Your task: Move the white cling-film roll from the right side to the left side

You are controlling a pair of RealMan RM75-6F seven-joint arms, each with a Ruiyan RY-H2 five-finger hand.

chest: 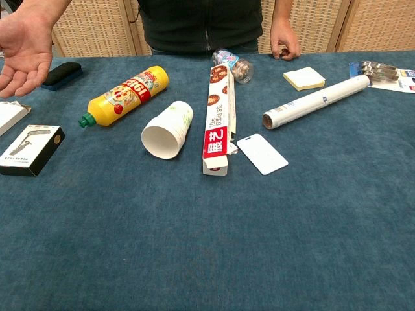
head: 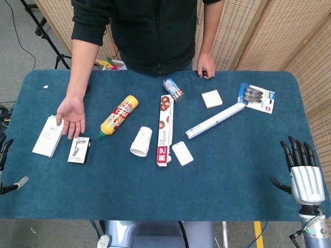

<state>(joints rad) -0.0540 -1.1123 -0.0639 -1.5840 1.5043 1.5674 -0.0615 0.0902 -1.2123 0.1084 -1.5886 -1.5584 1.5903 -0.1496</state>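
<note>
**Both hands empty, roll untouched on the right**

The right hand (head: pixel 304 173) hovers over the table's near right edge, fingers (head: pixel 297 152) spread and holding nothing. Up and to their left, well apart, the white cling-film roll (head: pixel 214 121) lies slanted beside a white card (head: pixel 182 153). Only the left hand (head: pixel 6 170) fingertips show at the far left edge, apart and empty.

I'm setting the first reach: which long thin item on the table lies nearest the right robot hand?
The white cling-film roll: it lies diagonally toward the right robot hand; the long carton sits mid-table.
</note>
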